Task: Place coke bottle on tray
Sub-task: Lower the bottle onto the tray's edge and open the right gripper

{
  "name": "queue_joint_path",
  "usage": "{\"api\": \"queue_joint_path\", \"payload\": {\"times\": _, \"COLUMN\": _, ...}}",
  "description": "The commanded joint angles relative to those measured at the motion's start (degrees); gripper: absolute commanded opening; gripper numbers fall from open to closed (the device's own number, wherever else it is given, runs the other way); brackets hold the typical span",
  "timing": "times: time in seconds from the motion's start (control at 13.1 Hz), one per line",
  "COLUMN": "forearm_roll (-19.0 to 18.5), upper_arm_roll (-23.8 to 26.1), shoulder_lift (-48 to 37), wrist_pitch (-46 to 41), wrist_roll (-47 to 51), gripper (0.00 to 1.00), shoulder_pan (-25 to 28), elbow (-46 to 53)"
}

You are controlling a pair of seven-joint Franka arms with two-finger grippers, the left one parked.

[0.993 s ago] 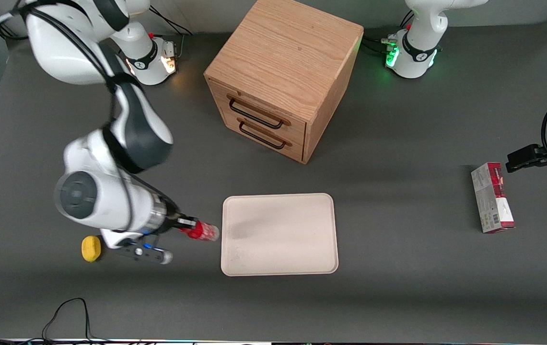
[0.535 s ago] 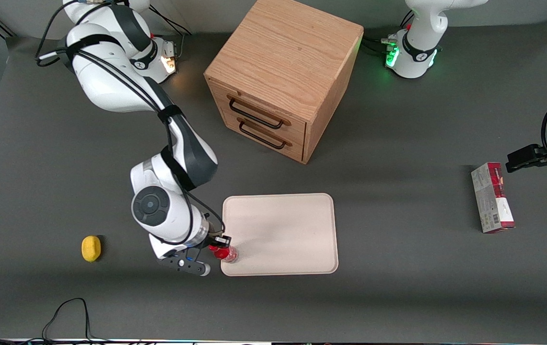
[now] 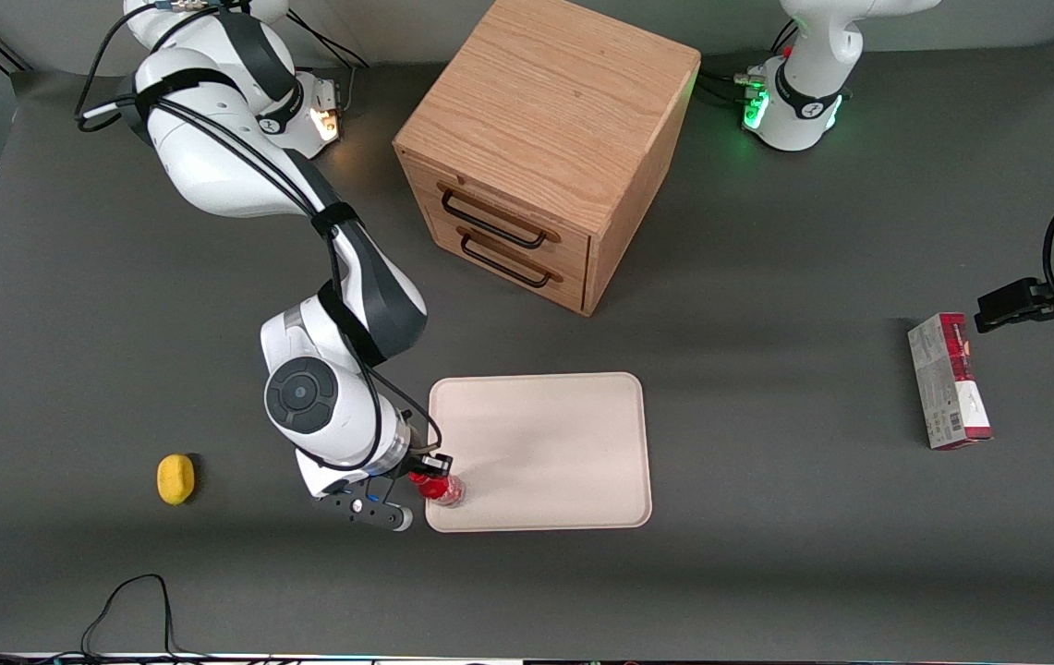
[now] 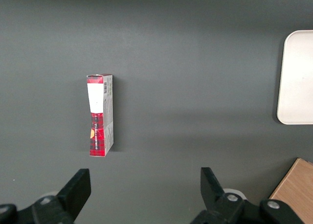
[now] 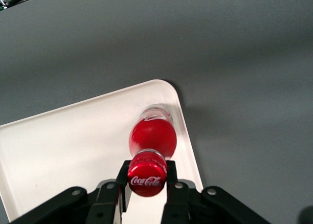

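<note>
The coke bottle (image 3: 441, 489) is small and red with a clear base. It stands upright over the cream-white tray (image 3: 545, 453), at the tray's corner nearest the front camera on the working arm's side. My right gripper (image 3: 426, 475) is shut on the bottle's neck from above. In the right wrist view the red cap with white lettering sits between the black fingers (image 5: 171, 177) of the gripper (image 5: 146, 174), and the bottle's body (image 5: 152, 136) reaches down to the tray (image 5: 73, 150) just inside its rim. I cannot tell whether the base touches the tray. The tray's edge also shows in the left wrist view (image 4: 298, 77).
A wooden two-drawer cabinet (image 3: 545, 148) stands farther from the front camera than the tray. A yellow lemon (image 3: 175, 479) lies toward the working arm's end. A red-and-grey carton (image 3: 949, 380) lies toward the parked arm's end and shows in the left wrist view (image 4: 100, 115). A black cable (image 3: 129, 600) lies near the front edge.
The right arm carried the bottle from beside the tray to over the tray's near corner and turned it upright. In the last half second it hardly moved.
</note>
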Motion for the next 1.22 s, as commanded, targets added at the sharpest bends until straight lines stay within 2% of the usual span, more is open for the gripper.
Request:
{"api": "queue_joint_path", "payload": {"times": 0.0, "forearm_roll": -1.67, "upper_arm_roll": -0.41, "shoulder_lift": 1.14, "wrist_pitch": 0.1, "wrist_roll": 1.98, "gripper": 0.17, "shoulder_pan": 0.88, "elbow": 2.79}}
{"api": "queue_joint_path", "payload": {"times": 0.08, "forearm_roll": -1.85, "upper_arm_roll": -0.49, "shoulder_lift": 1.14, "wrist_pitch": 0.1, "wrist_roll": 1.98, "gripper": 0.72, "shoulder_pan": 0.88, "elbow": 2.79}}
{"api": "queue_joint_path", "payload": {"times": 0.15, "forearm_roll": -3.76, "upper_arm_roll": -0.32, "shoulder_lift": 1.14, "wrist_pitch": 0.18, "wrist_roll": 1.98, "gripper": 0.99, "shoulder_pan": 1.23, "elbow": 2.71}}
{"api": "queue_joint_path", "payload": {"times": 0.69, "forearm_roll": -4.93, "upper_arm_roll": -0.32, "shoulder_lift": 0.36, "wrist_pitch": -0.69, "wrist_roll": 4.09, "gripper": 1.0, "shoulder_pan": 1.41, "elbow": 2.53}}
{"api": "queue_joint_path", "payload": {"times": 0.84, "forearm_roll": -4.75, "upper_arm_roll": -0.23, "shoulder_lift": -2.18, "wrist_pitch": -6.9, "wrist_roll": 2.95, "gripper": 1.0, "shoulder_pan": 0.97, "elbow": 2.35}}
{"api": "queue_joint_path", "payload": {"times": 0.99, "forearm_roll": -3.96, "upper_arm_roll": -0.23, "shoulder_lift": -6.05, "wrist_pitch": -14.19, "wrist_roll": -2.82, "gripper": 1.0, "shoulder_pan": 0.01, "elbow": 1.4}}
{"api": "queue_joint_path", "payload": {"times": 1.15, "forearm_roll": 0.84, "upper_arm_roll": -0.32, "shoulder_lift": -13.41, "wrist_pitch": -20.27, "wrist_roll": -9.59, "gripper": 1.0, "shoulder_pan": -4.19, "elbow": -4.55}}
